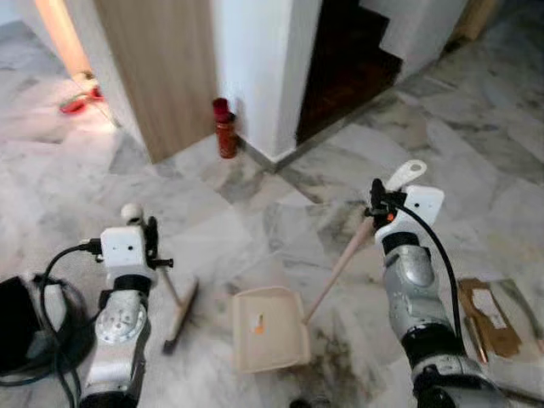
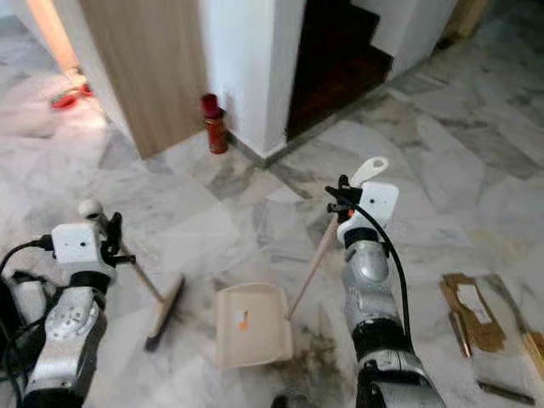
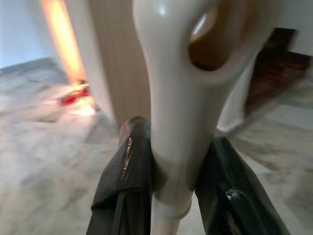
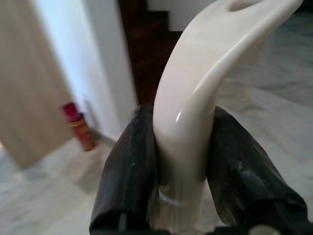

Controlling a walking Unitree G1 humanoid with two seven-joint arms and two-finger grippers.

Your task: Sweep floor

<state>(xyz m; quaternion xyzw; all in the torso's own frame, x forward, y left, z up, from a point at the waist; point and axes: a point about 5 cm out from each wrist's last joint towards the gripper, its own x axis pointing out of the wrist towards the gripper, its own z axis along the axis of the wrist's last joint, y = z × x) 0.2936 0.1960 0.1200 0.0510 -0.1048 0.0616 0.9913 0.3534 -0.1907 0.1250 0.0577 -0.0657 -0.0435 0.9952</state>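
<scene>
left eye view: left gripper (image 1: 151, 246) clamped on broom (image 1: 180, 313), right gripper (image 1: 376, 206) clamped on dustpan (image 1: 269, 328); risk: scattering orange scrap (image 1: 258, 323) if tilted.

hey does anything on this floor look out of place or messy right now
Yes. Torn brown cardboard lies on the marble by the robot's right arm, a dark dirty smear stains the floor beside the dustpan, and something orange sits in the pan.
</scene>
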